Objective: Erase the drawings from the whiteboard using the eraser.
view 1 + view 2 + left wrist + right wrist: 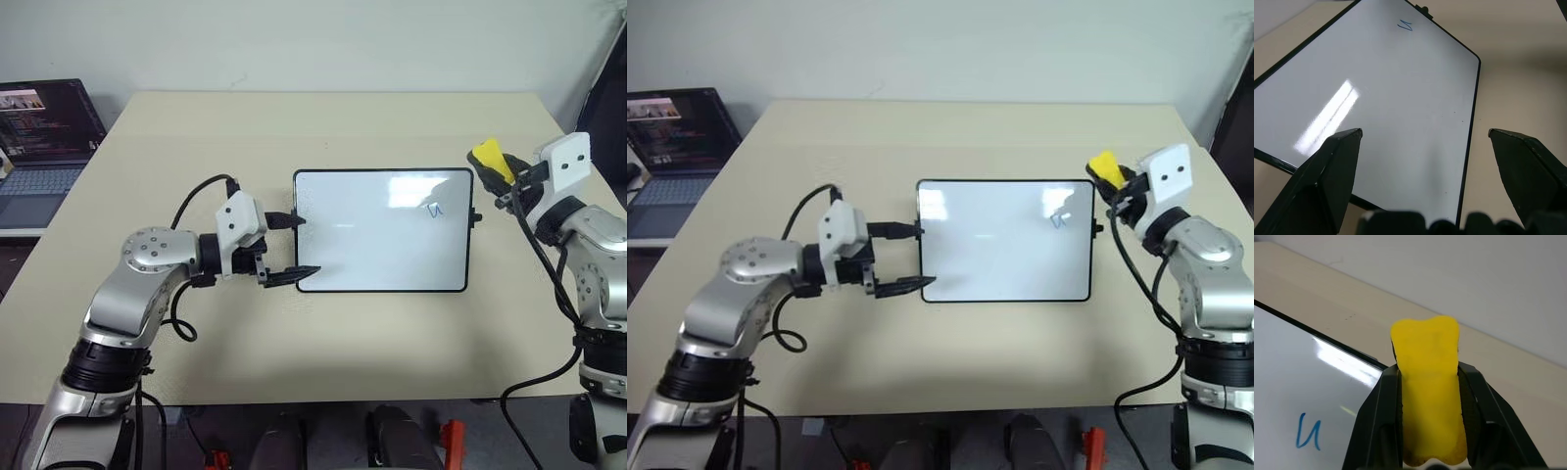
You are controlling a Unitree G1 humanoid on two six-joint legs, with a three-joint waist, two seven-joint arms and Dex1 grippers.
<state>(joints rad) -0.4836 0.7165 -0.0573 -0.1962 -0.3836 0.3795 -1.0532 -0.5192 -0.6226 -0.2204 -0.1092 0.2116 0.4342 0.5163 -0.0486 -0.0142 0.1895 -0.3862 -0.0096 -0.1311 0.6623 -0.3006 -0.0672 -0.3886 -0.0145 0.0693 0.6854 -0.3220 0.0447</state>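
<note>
Nearest to us, our left hand [294, 248] reaches in low from the left with its two black fingers spread wide apart and nothing between them. One finger lies at the left edge of the whiteboard [372, 240] near the middle of that edge, the other at the lower left corner; whether they press on the frame we cannot tell. From the left wrist view the fingertips [1344, 147] stand well apart, with the board's glossy face stretching away between them.

That whiteboard lies flat on the beige counter [323, 127], roughly in the middle, its thin black frame and rounded corners plain to see, with a small black knob on its right side. On its white surface we see one mark of the drawings [435, 209], a small blue "u"-like squiggle near the upper right corner. No other pen marks are clear to us.

Our right hand [502, 176] is raised beside the board's right edge, near the upper right corner, clear of the surface. Its fingers are clamped tight on the eraser [1430, 387], a bright yellow block that sticks out past the fingertips. In the right wrist view the eraser hangs above the counter just beyond the board's corner, with the squiggle close by.

At the far left, off the counter, an open laptop [44, 147] sits with its screen lit.
</note>
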